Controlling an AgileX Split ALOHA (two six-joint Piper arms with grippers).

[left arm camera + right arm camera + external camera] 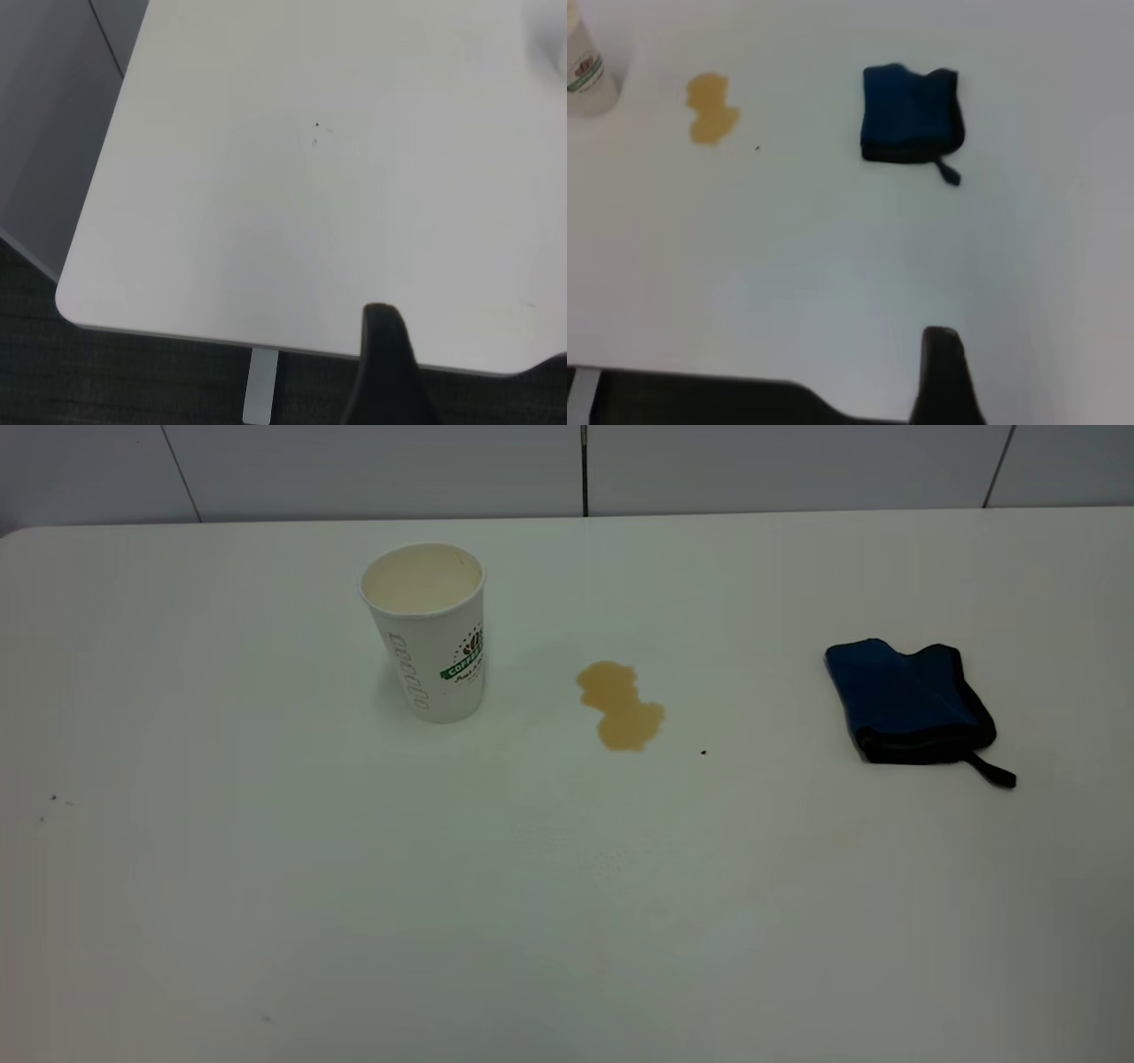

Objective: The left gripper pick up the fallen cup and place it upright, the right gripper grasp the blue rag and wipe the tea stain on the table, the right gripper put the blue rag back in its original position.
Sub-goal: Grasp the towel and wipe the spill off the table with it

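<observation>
Upright on the white counter (266, 886), the cup (427, 631) stands left of centre in the scene, its cream inside open to the camera and its green logo band facing right. Just right of it, near the middle of the counter, lies the tea stain (620, 705), a yellowish-brown blotch of two merged lobes, apart from the cup and unwiped. A tiny dark speck (703, 752) sits on the counter a little right of the stain. Well to the right rests the blue rag (908, 701), folded, edged in black, its short black loop strap trailing toward the near right. Behind the counter runs a grey tiled wall (372, 469).

Neither arm appears in the exterior view. From the left wrist view, only a dark tip of the left gripper (386, 372) shows above the counter's rounded near corner, over a bare stretch marked by a few small specks; whether its jaws are released or clenched cannot be told. From the right wrist view, a dark tip of the right gripper (943, 376) shows at the counter's near edge, well short of the rag, with stain and cup beyond to the left; its jaws likewise cannot be judged.
</observation>
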